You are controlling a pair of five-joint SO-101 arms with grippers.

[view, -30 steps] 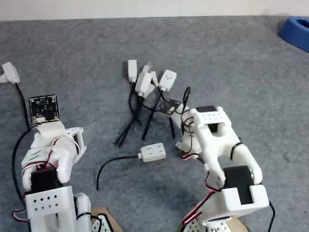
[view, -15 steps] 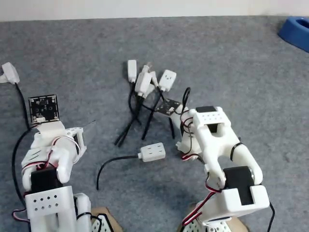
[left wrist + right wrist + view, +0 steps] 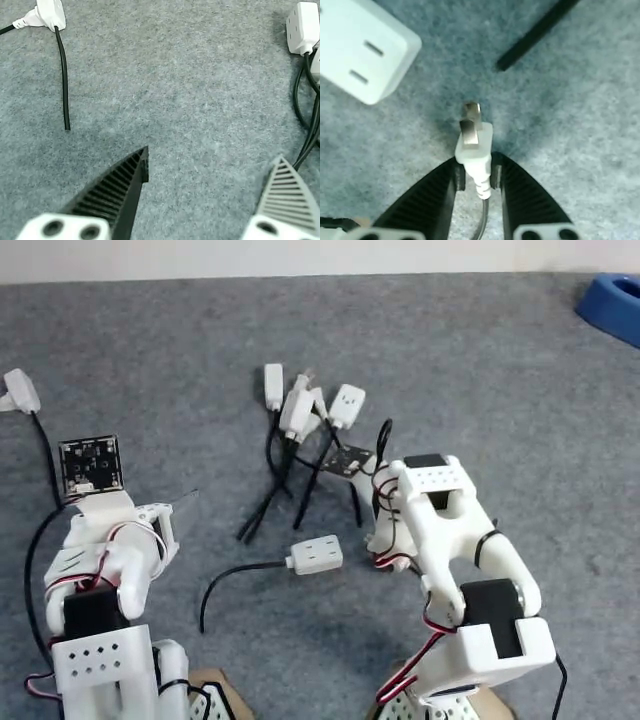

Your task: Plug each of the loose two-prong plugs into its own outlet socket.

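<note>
Plug (image 3: 474,142) was between fingers of right end effector (image 3: 475,170), prongs apart from outlet (image 3: 362,52). Squaring prongs to slots before pushing was judged essential. Left end effector (image 3: 212,160) was spread, empty.

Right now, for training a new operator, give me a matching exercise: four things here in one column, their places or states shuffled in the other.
1 white two-prong plug
2 left gripper
3 white rectangular outlet block on black cord
4 blue plastic container

A far edge of the gray carpet
B open above bare carpet
C lying mid-carpet, untouched
D between the fingers of the right gripper

Pairs: 1-D, 2-B, 3-C, 4-A
</note>
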